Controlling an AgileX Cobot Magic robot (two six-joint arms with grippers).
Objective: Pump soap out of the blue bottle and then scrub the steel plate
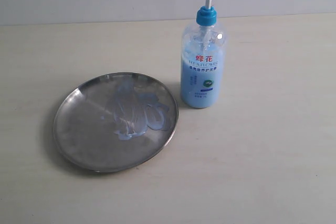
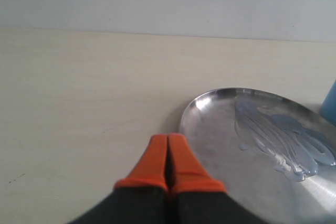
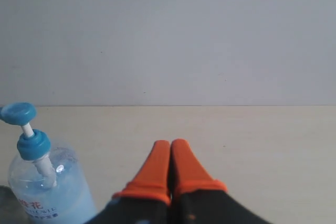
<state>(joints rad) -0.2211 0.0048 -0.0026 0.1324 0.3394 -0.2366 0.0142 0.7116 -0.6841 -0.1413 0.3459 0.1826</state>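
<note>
Steel plate (image 1: 79, 129) lies flat on the left of the table (image 1: 273, 150), with one streaky patch of soap (image 1: 137, 113) across its right-hand half. Just beside its right rim stands the blue bottle (image 1: 202, 72), upright, with the pump head raised and the spout turned toward the plate side.

Your left gripper (image 2: 167, 139) stands off from the plate without touching it, orange fingers pressed together and holding nothing. Your right gripper (image 3: 170, 144) is apart from the bottle, likewise fully closed and empty. Neither shows in the exterior view.

Risks, as I judge them:
- Neither jaw carries a sponge or cloth — none is in view — so scrubbing would put bare fingertips on wet steel.
- The plate is unrestrained and may skate across the table.
- A wide stroke to the right could knock the bottle, which is tall and close to the rim.
- An off-centre press on the pump could tip it.

Count: one plate, one bottle, one soap smear, two grippers.
</note>
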